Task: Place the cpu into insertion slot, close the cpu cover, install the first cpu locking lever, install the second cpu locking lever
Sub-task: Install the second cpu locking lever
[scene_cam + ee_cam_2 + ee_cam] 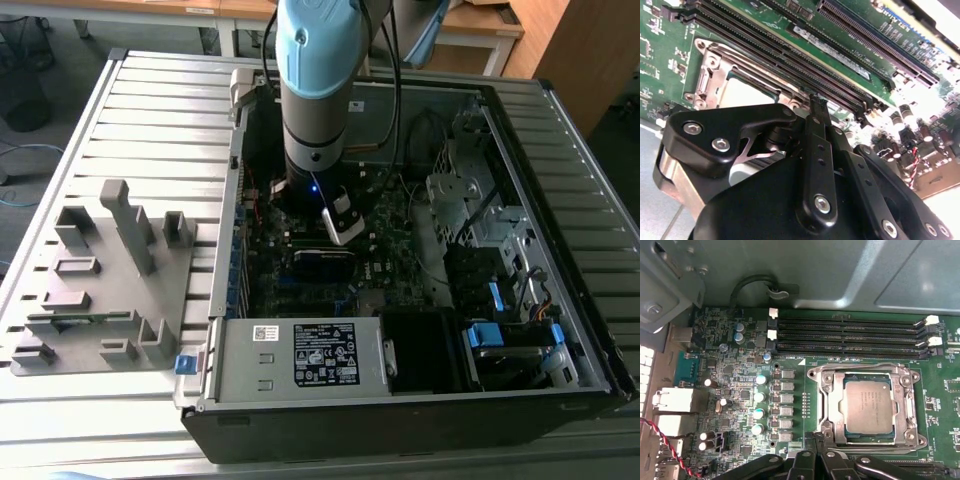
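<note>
Cpu (866, 406) seated in insertion slot (832, 405), centre-right; cpu cover (867, 369) down; gripper (816, 440) fingers together, empty; lever steps in hand, calling for precise hooking.

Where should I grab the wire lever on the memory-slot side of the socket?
Probably at its bent end, coming from above: the lever is a thin wire lying flat along the cover, and only that curl seems to stand clear of the frame.
</note>
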Available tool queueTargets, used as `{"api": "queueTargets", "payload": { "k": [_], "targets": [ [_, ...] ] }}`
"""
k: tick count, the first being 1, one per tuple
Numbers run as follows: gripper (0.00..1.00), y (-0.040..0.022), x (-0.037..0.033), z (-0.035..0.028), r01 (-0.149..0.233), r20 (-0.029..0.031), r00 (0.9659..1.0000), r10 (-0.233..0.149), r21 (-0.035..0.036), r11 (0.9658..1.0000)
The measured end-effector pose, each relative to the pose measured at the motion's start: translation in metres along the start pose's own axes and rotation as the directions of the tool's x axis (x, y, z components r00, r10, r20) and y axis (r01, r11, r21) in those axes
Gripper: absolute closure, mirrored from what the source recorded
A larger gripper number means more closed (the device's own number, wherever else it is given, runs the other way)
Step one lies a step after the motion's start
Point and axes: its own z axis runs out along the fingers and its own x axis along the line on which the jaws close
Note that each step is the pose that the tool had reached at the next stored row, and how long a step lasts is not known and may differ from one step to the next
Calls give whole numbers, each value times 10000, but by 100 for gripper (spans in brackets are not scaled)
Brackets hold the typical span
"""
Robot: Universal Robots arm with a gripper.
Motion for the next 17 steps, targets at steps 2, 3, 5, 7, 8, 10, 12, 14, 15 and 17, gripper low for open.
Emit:
{"api": "queueTargets", "payload": {
  "k": [2, 3, 5, 7, 8, 10, 12, 14, 15, 17],
  "targets": [
    [89, -5, 12, 6, 1, -1, 10000, -1, -2, 10000],
    [89, -7, 17, 9, 0, -2, 10000, 0, -3, 10000],
    [89, -9, 24, 12, 1, -2, 10000, -1, -4, 10000],
    [89, -9, 30, 12, 0, -2, 10000, 0, -3, 10000],
    [89, -9, 30, 12, 1, -1, 10000, -1, -4, 10000],
    [89, -10, 30, 12, 2, 0, 10000, -2, -3, 10000],
    [89, -9, 31, 12, 3, 0, 10000, -3, 56, 10000],
    [89, -9, 30, 10, 7, 0, 10000, -7, 116, 9999],
    [89, -8, 30, 4, 7, -1, 10000, -7, 126, 9999],
    [89, 0, 29, -26, 7, 2, 10000, -7, 124, 9999]
  ]
}}
